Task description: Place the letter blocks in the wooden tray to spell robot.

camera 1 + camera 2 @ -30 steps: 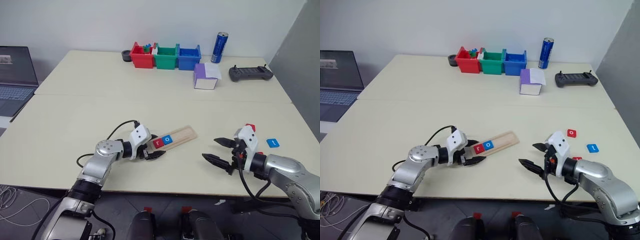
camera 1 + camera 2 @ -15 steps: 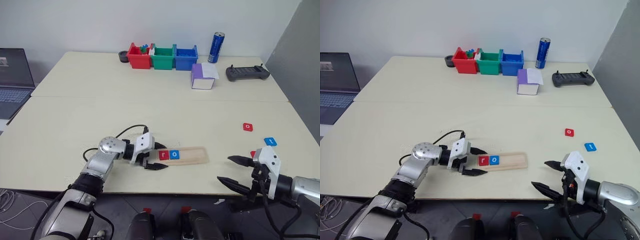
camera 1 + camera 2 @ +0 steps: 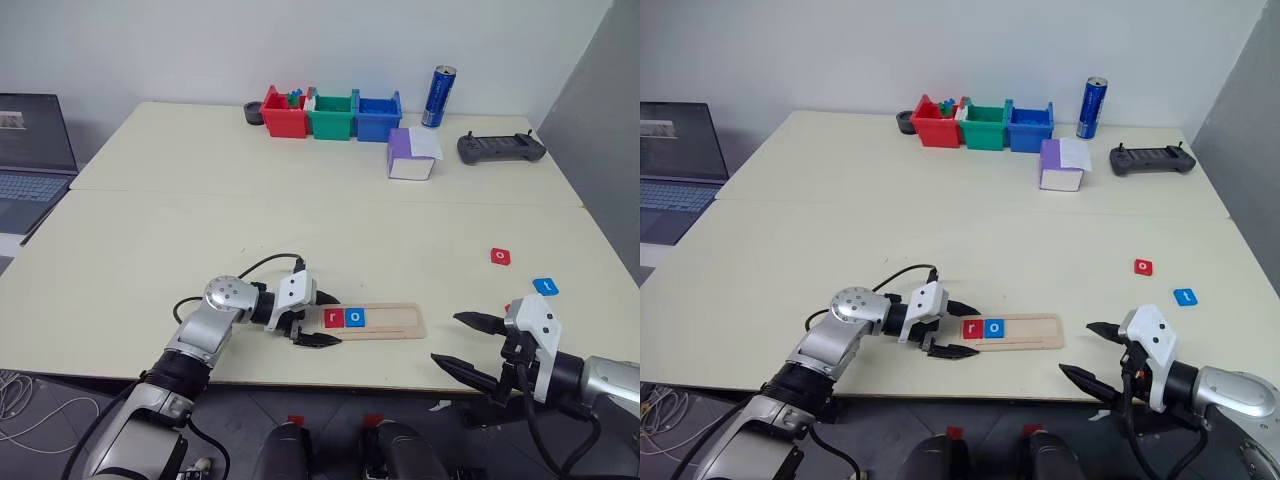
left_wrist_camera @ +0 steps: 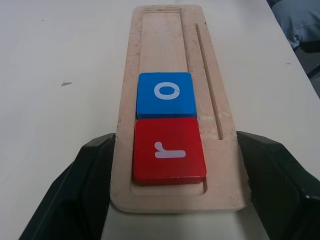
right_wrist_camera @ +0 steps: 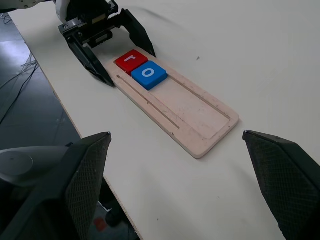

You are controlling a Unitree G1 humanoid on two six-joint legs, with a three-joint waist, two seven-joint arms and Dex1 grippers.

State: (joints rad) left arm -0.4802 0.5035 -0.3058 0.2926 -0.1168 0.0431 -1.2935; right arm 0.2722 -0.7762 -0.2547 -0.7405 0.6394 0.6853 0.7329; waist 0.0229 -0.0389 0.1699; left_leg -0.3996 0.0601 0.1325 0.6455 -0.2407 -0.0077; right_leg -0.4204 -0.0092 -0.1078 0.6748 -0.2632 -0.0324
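The wooden tray [image 3: 390,321] lies parallel to the table's front edge. A red r block [image 4: 169,154] and a blue o block [image 4: 165,94] sit side by side at its left end. My left gripper [image 3: 325,320] is shut on that end, one finger against each long side. My right gripper [image 3: 447,338] hangs open and empty near the front edge, to the right of the tray. Further right, a red o block [image 3: 500,256] and a blue block [image 3: 545,287] lie loose on the table. A sliver of another red block [image 3: 507,307] shows behind my right hand.
Red [image 3: 283,112], green [image 3: 331,114] and blue [image 3: 377,114] bins stand in a row at the back. Near them are a blue can [image 3: 440,95], a purple-and-white box [image 3: 411,153] and a black controller [image 3: 501,147]. A laptop [image 3: 30,150] sits off the table's left.
The tray has swung from a slant to level with the front edge, my left gripper turning with it. My right gripper has drawn back from the loose blocks toward the front edge.
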